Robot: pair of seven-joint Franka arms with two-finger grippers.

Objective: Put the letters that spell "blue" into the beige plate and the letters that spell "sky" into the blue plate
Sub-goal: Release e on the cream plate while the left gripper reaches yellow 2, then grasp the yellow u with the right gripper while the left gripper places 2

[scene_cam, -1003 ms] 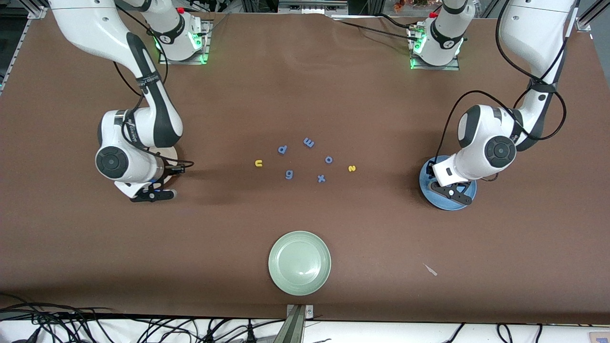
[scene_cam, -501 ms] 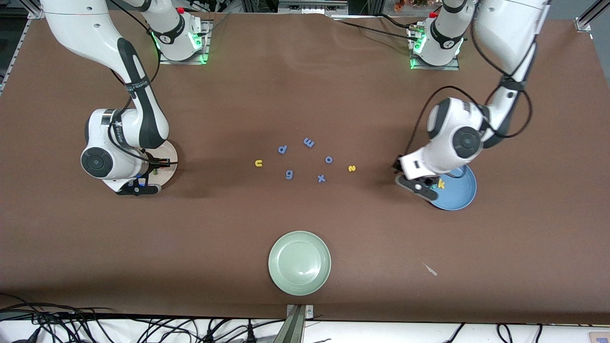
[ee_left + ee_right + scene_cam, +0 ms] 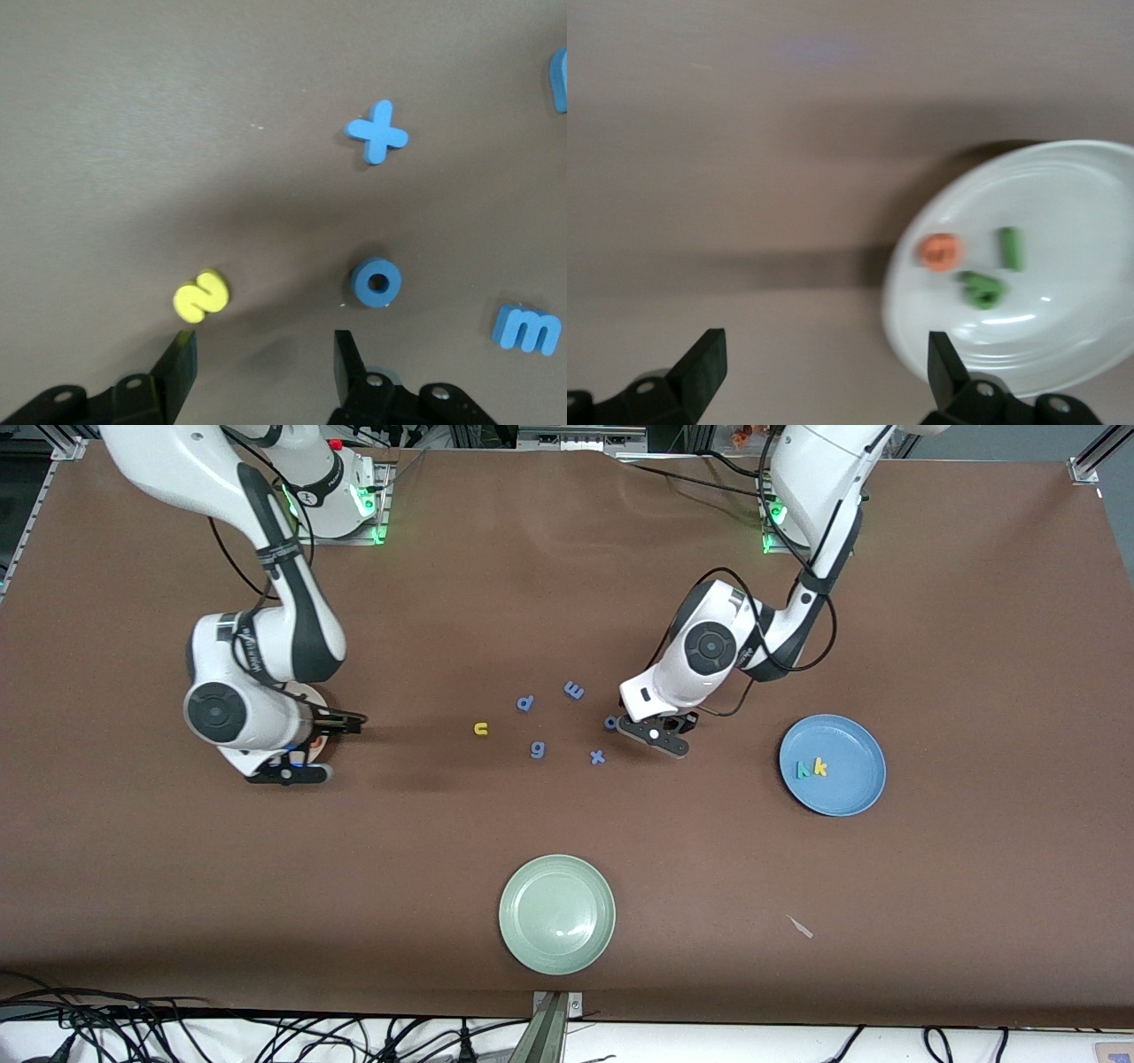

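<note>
The blue plate (image 3: pixel 843 793) holds a yellow "k" (image 3: pixel 821 767) and a teal "y" (image 3: pixel 803 769). My left gripper (image 3: pixel 656 737) (image 3: pixel 263 350) hangs open over the loose letters, and the yellow "s" (image 3: pixel 201 295) lies just off one fingertip; the front view hides it. The yellow "u" (image 3: pixel 481 729) lies on the table toward the right arm's end. The beige plate (image 3: pixel 317 701) (image 3: pixel 1072 212), mostly under the right arm, carries the orange "e" (image 3: pixel 939 251), green "l" (image 3: pixel 1011 248) and green "b" (image 3: pixel 982 289). My right gripper (image 3: pixel 288 772) (image 3: pixel 824 359) is open and empty over the table beside that plate.
Blue letters lie in a loose ring: "p" (image 3: pixel 525 703), "m" (image 3: pixel 574 689), "g" (image 3: pixel 537 750), "x" (image 3: pixel 598 757) and "o" (image 3: pixel 376 282). A pale green plate (image 3: pixel 556 948) sits near the front edge. A small scrap (image 3: pixel 801 927) lies toward the left arm's end.
The left arm swung from over the blue plate to over the loose letters, leaving the "k" in the plate. The right gripper's jaws spread wide beside the beige plate.
</note>
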